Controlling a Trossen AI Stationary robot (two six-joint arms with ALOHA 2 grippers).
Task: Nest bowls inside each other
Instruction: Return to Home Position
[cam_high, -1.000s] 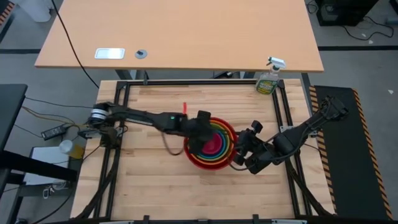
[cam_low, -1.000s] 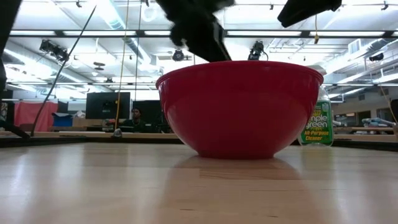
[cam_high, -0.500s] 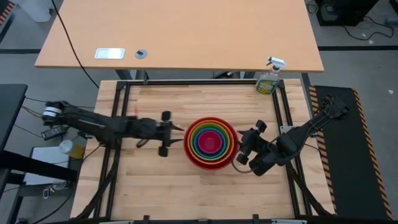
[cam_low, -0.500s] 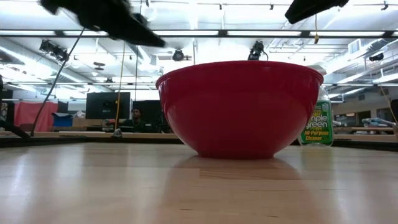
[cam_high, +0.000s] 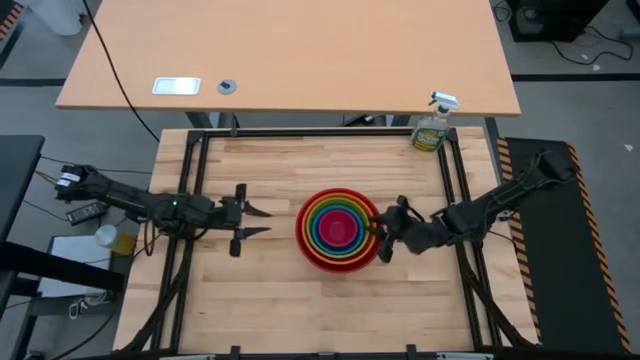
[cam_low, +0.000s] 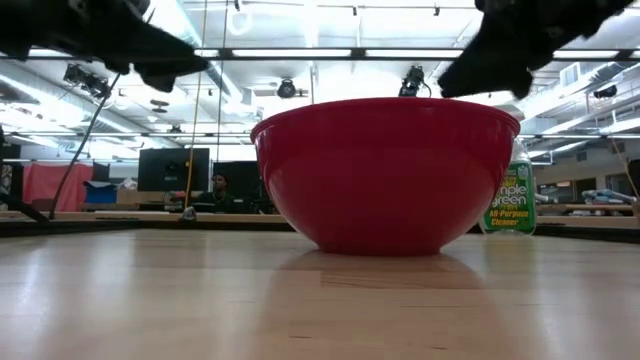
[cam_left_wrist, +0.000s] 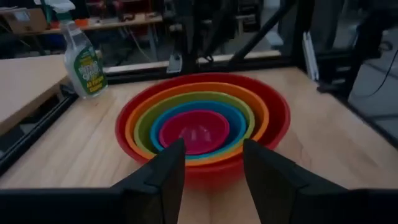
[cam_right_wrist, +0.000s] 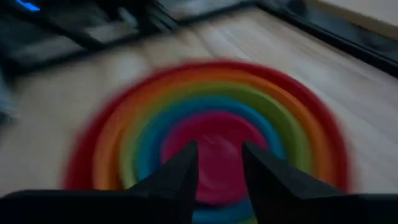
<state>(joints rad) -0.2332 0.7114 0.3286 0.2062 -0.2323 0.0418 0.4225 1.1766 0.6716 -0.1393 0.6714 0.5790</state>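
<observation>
Five bowls sit nested at the table's middle. The red bowl (cam_high: 340, 264) is outermost, then orange, lime green and blue, with the pink bowl (cam_high: 340, 229) innermost. In the low view only the red bowl (cam_low: 385, 175) shows, resting on its base. My left gripper (cam_high: 268, 221) hovers open to the left of the stack, pointing at it (cam_left_wrist: 214, 146). My right gripper (cam_high: 380, 232) is partly closed over the stack's right rim, above the bowls (cam_right_wrist: 219, 149), and touches nothing.
A green spray bottle (cam_high: 432, 125) stands at the table's far right corner. A black metal frame (cam_high: 190, 190) runs along the table's edges. Bare wood lies near and far of the bowls. A second light-wood table (cam_high: 290, 55) stands beyond the far edge.
My left gripper has drawn back from over the bowls toward the table's left edge and risen a little. My right gripper has come down at the stack's right rim. The bowls have stayed where they were.
</observation>
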